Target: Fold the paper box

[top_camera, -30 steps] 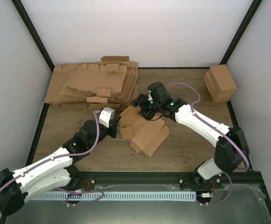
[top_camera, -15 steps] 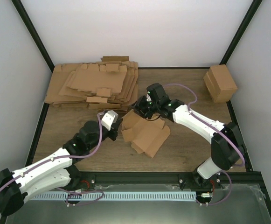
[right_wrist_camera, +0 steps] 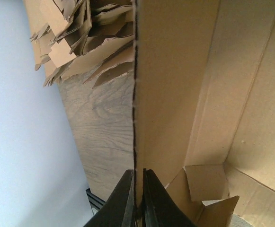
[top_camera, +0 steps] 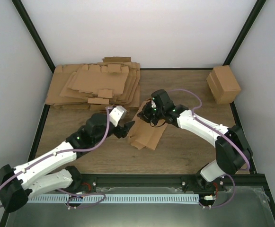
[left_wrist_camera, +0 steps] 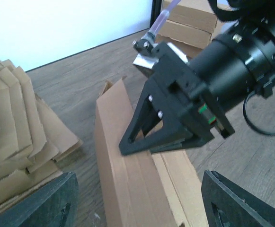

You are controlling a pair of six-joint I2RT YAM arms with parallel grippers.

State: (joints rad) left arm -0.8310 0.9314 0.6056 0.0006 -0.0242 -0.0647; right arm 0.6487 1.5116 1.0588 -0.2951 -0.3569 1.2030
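The paper box [top_camera: 147, 131] lies partly folded on the wooden table between the arms, one long wall raised. In the right wrist view my right gripper [right_wrist_camera: 138, 196] is shut on the edge of that raised wall of the paper box [right_wrist_camera: 175, 90]. The left wrist view shows the same pinch: the right gripper [left_wrist_camera: 144, 142] clamps the upright wall of the paper box [left_wrist_camera: 120, 165]. My left gripper [left_wrist_camera: 142, 208] stands open just short of the box's near end, its fingers [left_wrist_camera: 42, 203] wide on either side and touching nothing. From above, the left gripper [top_camera: 127, 128] is at the box's left edge and the right gripper [top_camera: 149, 115] at its far end.
A thick pile of flat cardboard sheets [top_camera: 97, 87] fills the back left, close behind the box; it also shows as the pile [left_wrist_camera: 9, 123] in the left wrist view. A blocky brown carton [top_camera: 224, 84] sits at the back right by the black frame post.
My left gripper has opened and let go of the box, reaching further in. My right gripper has shut on the box's wall. The box has been drawn in narrower.
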